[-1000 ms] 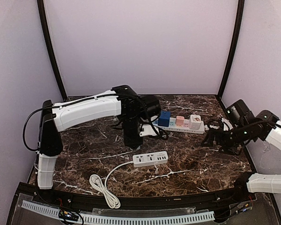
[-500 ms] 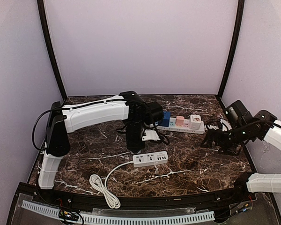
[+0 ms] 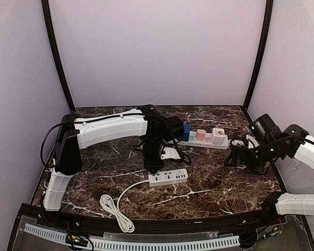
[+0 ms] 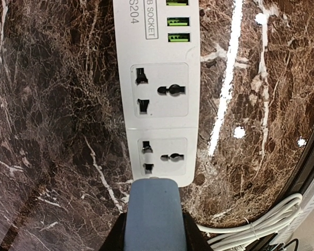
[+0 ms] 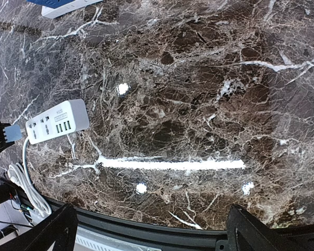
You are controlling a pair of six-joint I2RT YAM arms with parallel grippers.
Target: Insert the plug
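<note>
A white power strip (image 3: 168,177) lies on the marble table, its cord running off to the left. In the left wrist view the strip (image 4: 159,78) shows two universal sockets and green USB ports. My left gripper (image 4: 153,236) is shut on a blue-grey plug (image 4: 153,209), whose front end hangs just above the strip's end, beside the last socket (image 4: 162,156). From above, the left gripper (image 3: 153,167) points straight down at the strip's left end. My right gripper (image 3: 236,156) hovers open over the right of the table, nothing between its fingers (image 5: 49,232).
A longer power strip (image 3: 226,143) with blue, pink and white adapters in it lies at the back. A coiled white cable (image 3: 115,208) sits near the front left. A black rail (image 3: 162,225) borders the table's near edge.
My left arm has lowered the plug over the near strip's left end. The right arm has not moved.
</note>
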